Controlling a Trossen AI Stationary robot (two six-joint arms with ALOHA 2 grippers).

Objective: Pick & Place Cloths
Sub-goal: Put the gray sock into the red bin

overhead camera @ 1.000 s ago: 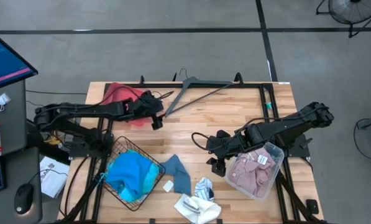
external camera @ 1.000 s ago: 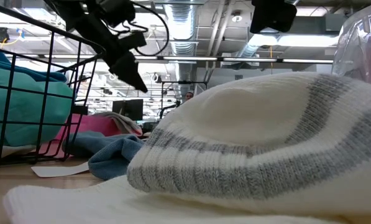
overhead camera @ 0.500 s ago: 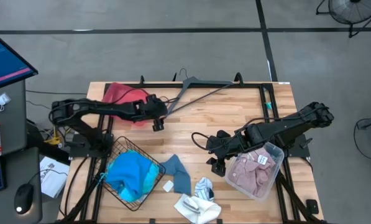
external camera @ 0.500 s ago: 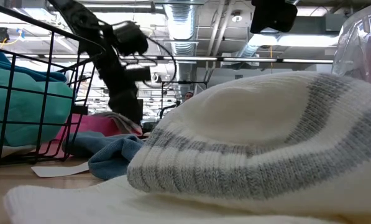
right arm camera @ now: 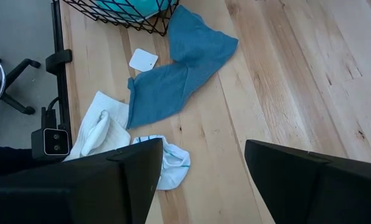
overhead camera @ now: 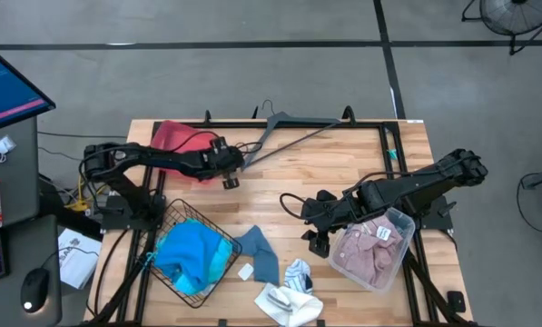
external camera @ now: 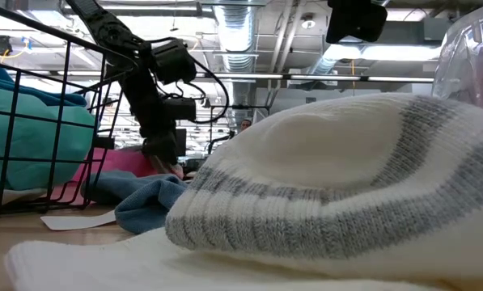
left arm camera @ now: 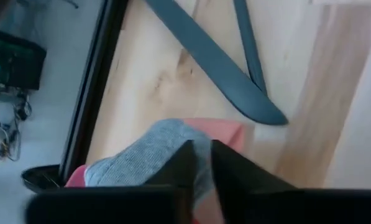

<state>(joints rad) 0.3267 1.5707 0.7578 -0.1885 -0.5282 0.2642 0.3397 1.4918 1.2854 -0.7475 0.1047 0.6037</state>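
A grey sock (left arm camera: 145, 152) with a coral tip lies on the red cloth (overhead camera: 173, 136) at the table's far left. My left gripper (overhead camera: 230, 179) points down at the cloth's right end, its fingers nearly together on the sock (left arm camera: 202, 163). My right gripper (overhead camera: 318, 238) hangs open and empty over the table's middle, with a blue cloth (right arm camera: 179, 74) and a white cloth (right arm camera: 104, 127) lying flat beyond it. A turquoise cloth (overhead camera: 191, 254) fills the wire basket (overhead camera: 175, 213). A pale pink checked cloth (overhead camera: 366, 252) lies in a clear bin. My left gripper pinches the grey sock near its coral-tipped end (left arm camera: 197, 180) between its two fingers. It comes from above, pointing down. The sock lies on the red cloth (left arm camera: 225, 130). The fingers hide how much of the sock they have.
A grey hanger (overhead camera: 289, 127) lies at the far edge, one end (left arm camera: 266, 115) just beyond my left gripper. A white tag (overhead camera: 245, 271) lies by the blue cloth. A white, grey-striped sock (external camera: 330, 186) fills the front of the low view. Bare wood lies between the arms.
My left gripper has tipped but still slants, and has gone down toward the red cloth, while the arm behind it has swung toward the table's right. My right arm has kept still.
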